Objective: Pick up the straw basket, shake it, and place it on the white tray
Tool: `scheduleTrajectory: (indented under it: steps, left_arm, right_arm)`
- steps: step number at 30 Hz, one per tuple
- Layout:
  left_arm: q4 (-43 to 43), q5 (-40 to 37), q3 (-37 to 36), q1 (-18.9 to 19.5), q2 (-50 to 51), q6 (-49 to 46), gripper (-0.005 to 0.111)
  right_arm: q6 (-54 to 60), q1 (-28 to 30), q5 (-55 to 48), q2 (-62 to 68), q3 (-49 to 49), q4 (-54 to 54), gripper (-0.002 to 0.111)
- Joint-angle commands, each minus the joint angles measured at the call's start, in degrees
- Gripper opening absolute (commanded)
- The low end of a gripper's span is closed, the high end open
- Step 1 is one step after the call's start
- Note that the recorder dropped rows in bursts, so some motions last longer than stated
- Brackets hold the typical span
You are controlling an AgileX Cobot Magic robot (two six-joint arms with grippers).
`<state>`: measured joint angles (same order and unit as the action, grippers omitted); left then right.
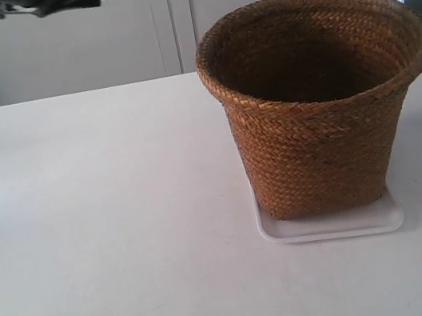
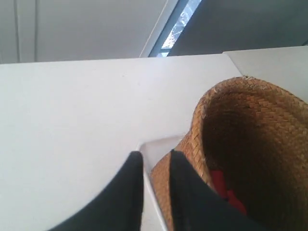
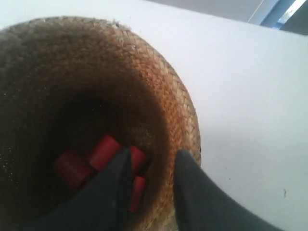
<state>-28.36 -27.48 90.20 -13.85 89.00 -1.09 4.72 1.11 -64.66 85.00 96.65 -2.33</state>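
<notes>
Right claw (image 3: 154, 153) hangs open over the rim of the straw basket (image 1: 315, 149). Left claw (image 2: 156, 154), slightly parted and empty, hovers beside it. The basket holds red cylinders (image 3: 103, 151) and stands on the white tray (image 1: 332, 228). The surface (image 1: 101, 225) spreads wide at the exterior view's left.

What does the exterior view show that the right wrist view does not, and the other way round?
Only the exterior view shows the white tray, with the basket standing on it. Only the right wrist view shows red pieces lying in the bottom of the basket, and the right claw, which is open. Both views show the basket and the white table.
</notes>
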Motion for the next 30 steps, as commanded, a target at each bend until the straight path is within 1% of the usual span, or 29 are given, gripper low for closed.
scheduleTrajectory:
  steps: [1,2,4,6,9,13,15,18,22,24,26,28,30]
  left_arm:
    - [5.7,-11.5,0.5,5.8,-6.4,-0.5,0.000]
    - [7.0,-13.1,0.3,6.8,-7.8,-0.5,0.000]
    - [7.4,-14.1,-1.3,8.1,-11.5,-2.2,0.000]
    - [7.4,-13.6,-4.0,8.5,-16.0,-3.0,0.000]
    - [6.9,-10.8,-8.9,8.5,-22.9,-3.8,0.000]
    - [6.8,-5.8,-16.2,8.5,-33.1,-5.1,0.000]
    - [8.3,-2.9,-19.7,8.5,-38.6,-5.3,0.000]
    - [9.8,-1.4,-23.6,8.5,-45.6,-5.3,0.000]
    - [9.7,-3.0,-28.0,8.5,-52.7,-5.2,0.000]
    - [9.7,-1.0,-31.5,8.5,-56.0,-5.2,0.000]
    - [9.7,3.3,-35.2,8.5,-59.0,-5.2,0.000]
    - [9.7,5.7,-37.8,8.5,-61.0,-5.2,0.000]
    - [9.7,4.8,-39.7,8.5,-63.1,-5.2,0.000]
  right_arm:
    - [-0.4,0.1,2.7,-7.1,-0.1,0.5,0.003]
    - [-0.4,0.1,3.1,-8.5,-0.1,0.2,0.000]
    - [-0.4,0.1,4.0,-12.4,-0.7,-1.7,0.000]
    - [0.0,0.1,4.1,-16.7,-2.3,-3.6,0.000]
    - [0.7,0.1,4.1,-23.2,-6.3,-5.8,0.000]
    - [3.0,0.1,5.5,-32.8,-13.8,-6.2,0.000]
    - [3.0,0.1,6.9,-38.0,-18.2,-5.2,0.000]
    - [3.0,0.1,9.2,-44.8,-24.3,-5.1,0.000]
    - [3.0,0.1,12.1,-52.9,-32.3,-5.7,0.000]
    - [3.0,0.1,13.0,-56.3,-36.1,-6.3,0.000]
    - [3.0,-0.1,14.1,-60.0,-40.6,-7.0,0.000]
    - [2.9,-0.1,15.6,-63.8,-44.9,-7.4,0.000]
    - [2.9,-0.1,16.5,-67.2,-48.0,-7.3,0.000]
